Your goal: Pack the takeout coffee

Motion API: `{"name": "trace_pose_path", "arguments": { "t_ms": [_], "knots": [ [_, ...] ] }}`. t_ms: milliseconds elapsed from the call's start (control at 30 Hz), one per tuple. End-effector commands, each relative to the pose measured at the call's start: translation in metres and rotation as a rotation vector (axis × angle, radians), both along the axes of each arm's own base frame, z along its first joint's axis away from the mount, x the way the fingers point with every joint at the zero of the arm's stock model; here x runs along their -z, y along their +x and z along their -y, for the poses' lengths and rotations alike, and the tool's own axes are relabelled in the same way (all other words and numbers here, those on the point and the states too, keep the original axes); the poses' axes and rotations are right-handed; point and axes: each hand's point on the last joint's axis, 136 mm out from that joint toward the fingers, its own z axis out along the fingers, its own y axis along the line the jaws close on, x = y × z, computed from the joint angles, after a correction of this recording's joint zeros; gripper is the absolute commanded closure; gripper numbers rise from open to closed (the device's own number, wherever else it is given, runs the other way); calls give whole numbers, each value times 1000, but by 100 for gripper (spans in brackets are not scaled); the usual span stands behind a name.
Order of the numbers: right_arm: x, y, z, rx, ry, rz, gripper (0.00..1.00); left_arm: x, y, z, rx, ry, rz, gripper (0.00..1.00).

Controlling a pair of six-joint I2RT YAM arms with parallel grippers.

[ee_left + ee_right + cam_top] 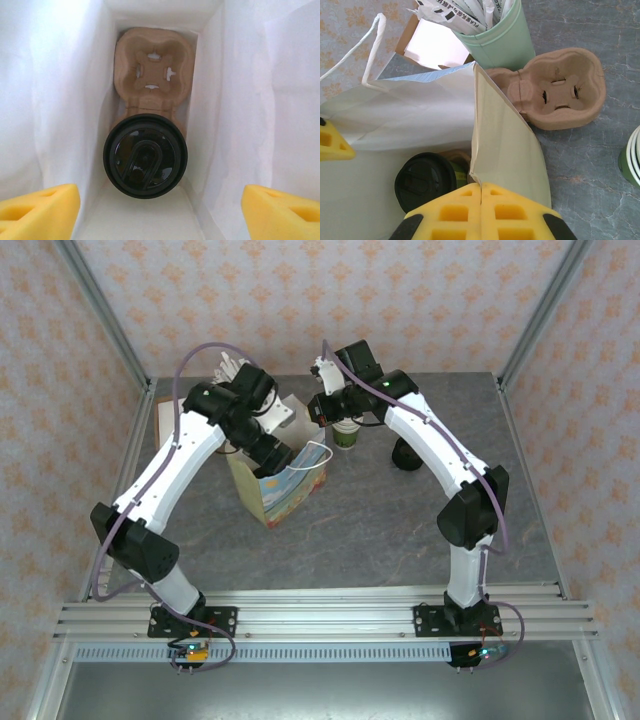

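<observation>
On the grey bench [400,530] the takeout coffee [145,155] sits in a carrier [154,65] inside the bag [285,485], with the left end effector [160,210] wide and empty and the right end effector [481,205] pinching the bag wall; packing appears nearly complete.

A paper bag [283,490] is stood on the table [380,530], between the two arms. A cup carrier [154,65] is laid on the bag's floor. The takeout coffee [145,156] is seated in the carrier compartment at the near end of the left wrist view. In the right wrist view, a second carrier [555,87] is laid on the table just right of the bag, beside a cup of wrapped sticks [500,42]. A stack of cups [345,432] is set to the right of the bag, whose wall is pinched by the right claw [481,190].
</observation>
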Motion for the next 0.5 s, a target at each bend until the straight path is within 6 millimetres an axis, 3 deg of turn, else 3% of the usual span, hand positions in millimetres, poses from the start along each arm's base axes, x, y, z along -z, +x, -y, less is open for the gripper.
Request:
{"name": "trace_pose_path", "arguments": {
  "t_ms": [0, 333, 467],
  "knots": [
    [15, -2, 1, 13, -33, -41, 99, -29, -1, -1, -20, -51, 73, 16],
    [13, 0, 0, 31, -23, -42, 97, -88, 0, -1, -89, -176, 264, 16],
    [9, 3, 1, 49, -17, -37, 90, -115, -1, 0, -126, -254, 348, 16]
  ]
}}
